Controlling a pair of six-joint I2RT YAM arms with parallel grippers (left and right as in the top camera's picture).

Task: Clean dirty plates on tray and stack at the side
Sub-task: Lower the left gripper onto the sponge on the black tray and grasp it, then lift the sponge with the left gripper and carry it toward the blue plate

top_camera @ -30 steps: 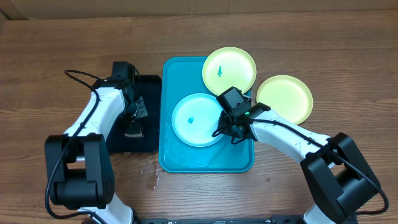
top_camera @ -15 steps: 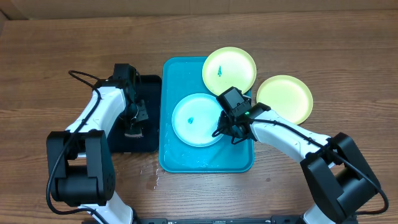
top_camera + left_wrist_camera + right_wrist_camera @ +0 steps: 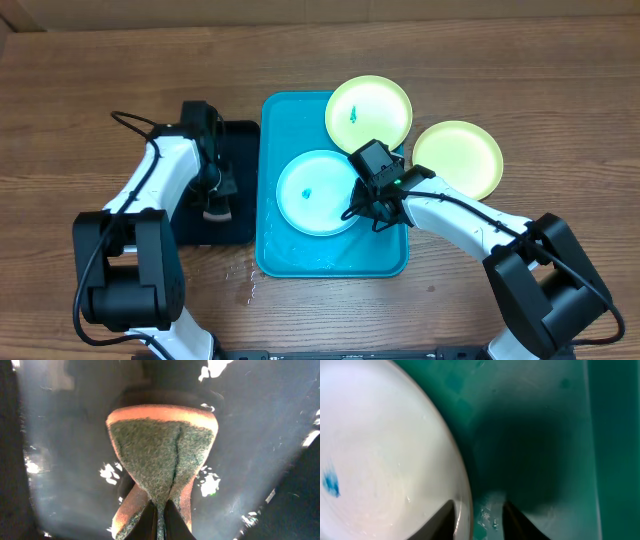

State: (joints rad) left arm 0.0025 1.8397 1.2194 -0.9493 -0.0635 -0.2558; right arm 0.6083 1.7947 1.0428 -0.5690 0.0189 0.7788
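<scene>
Well, the light blue plate [image 3: 315,192] lies in the tray [image 3: 300,255], light, stiff, probably slippery; grip it by the rim. The right gripper [image 3: 480,519] straddles that rim, part open; the left gripper [image 3: 161,522] pinches a sponge [image 3: 162,445].

The left arm [image 3: 152,185] and right arm [image 3: 455,212] are white-shelled with black joints, bases and cables.

The brown wooden surface [image 3: 100,80] carries a black tray [image 3: 238,205], a turquoise tray [image 3: 300,258] just beside it, and one lime-green plate [image 3: 458,158] to that tray's right.
</scene>
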